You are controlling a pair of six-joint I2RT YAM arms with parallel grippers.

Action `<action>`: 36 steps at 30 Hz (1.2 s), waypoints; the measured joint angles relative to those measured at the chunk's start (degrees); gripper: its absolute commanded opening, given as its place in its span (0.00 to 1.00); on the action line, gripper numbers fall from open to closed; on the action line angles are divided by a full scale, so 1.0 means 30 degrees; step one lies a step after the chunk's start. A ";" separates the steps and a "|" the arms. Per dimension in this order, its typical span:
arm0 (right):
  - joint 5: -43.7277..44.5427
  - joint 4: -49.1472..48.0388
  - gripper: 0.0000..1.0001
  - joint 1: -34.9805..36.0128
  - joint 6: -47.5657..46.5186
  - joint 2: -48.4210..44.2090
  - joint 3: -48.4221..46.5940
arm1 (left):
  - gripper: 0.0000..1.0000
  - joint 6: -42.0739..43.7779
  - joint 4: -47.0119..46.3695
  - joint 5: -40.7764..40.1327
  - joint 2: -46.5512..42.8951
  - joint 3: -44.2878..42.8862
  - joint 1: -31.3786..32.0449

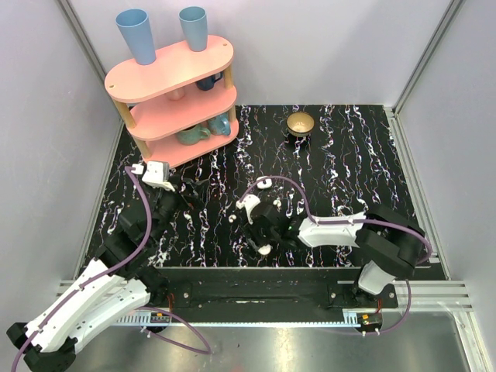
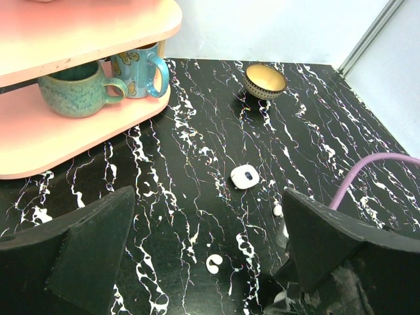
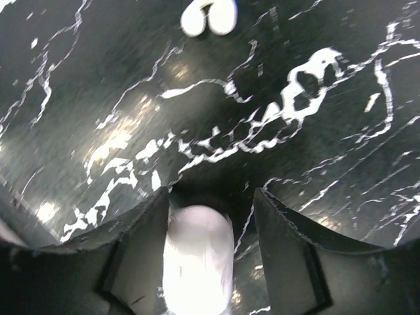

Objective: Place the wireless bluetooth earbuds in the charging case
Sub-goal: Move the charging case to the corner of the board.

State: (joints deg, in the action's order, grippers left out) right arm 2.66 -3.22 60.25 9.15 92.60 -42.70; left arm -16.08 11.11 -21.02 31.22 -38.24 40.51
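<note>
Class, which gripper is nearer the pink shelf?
Left. The left gripper sits just in front of the pink shelf; the right gripper is far off to the shelf's right, lower in the top view.

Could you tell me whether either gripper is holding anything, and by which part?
The left gripper is open and empty. A blurred white case sits between the fingers of the right gripper; whether it is clamped, and where, cannot be told.

Pink shelf (image 1: 155, 75), blue cups (image 1: 137, 35) atop; gold bowl (image 1: 301, 122) right.
</note>
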 measured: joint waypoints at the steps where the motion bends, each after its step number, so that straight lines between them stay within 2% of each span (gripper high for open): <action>1: 0.0539 0.0044 0.60 0.0007 0.0211 0.0204 -0.0197 | 0.99 0.0000 0.0000 0.0000 0.0000 0.0000 0.0000; 4: 0.2040 0.0277 0.63 0.0007 0.0780 0.0576 -0.0583 | 0.99 0.0000 0.0000 0.0000 0.0000 0.0000 0.0000; 5: 0.2397 0.0430 0.69 0.0007 0.0933 0.0619 -0.0656 | 0.99 -0.0007 0.0000 0.0000 0.0000 0.0000 0.0000; 10: 0.2718 0.0816 0.77 0.0007 0.1173 0.0299 -0.0488 | 0.99 -0.0124 0.0007 0.0000 0.0000 0.0000 0.0000; 17: 0.2601 0.2492 0.77 0.0007 0.2288 -0.1209 0.0379 | 0.99 -0.0321 0.0007 0.0015 -0.0044 0.0000 0.0000; 28: 0.2091 0.3249 0.83 0.0146 0.3599 -0.1610 0.0379 | 0.99 -0.0554 0.0109 0.0211 -0.0153 0.0000 0.0000; 36: 0.1778 0.4036 0.74 0.0546 0.4473 -0.1909 0.0386 | 0.99 -0.0648 0.0488 0.0393 -0.0168 0.0000 0.0000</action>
State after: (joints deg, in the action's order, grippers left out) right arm 7.99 8.88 61.89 22.57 86.87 -41.54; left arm -18.02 12.58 -19.84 30.72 -38.24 40.51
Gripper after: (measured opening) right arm 0.785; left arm 0.988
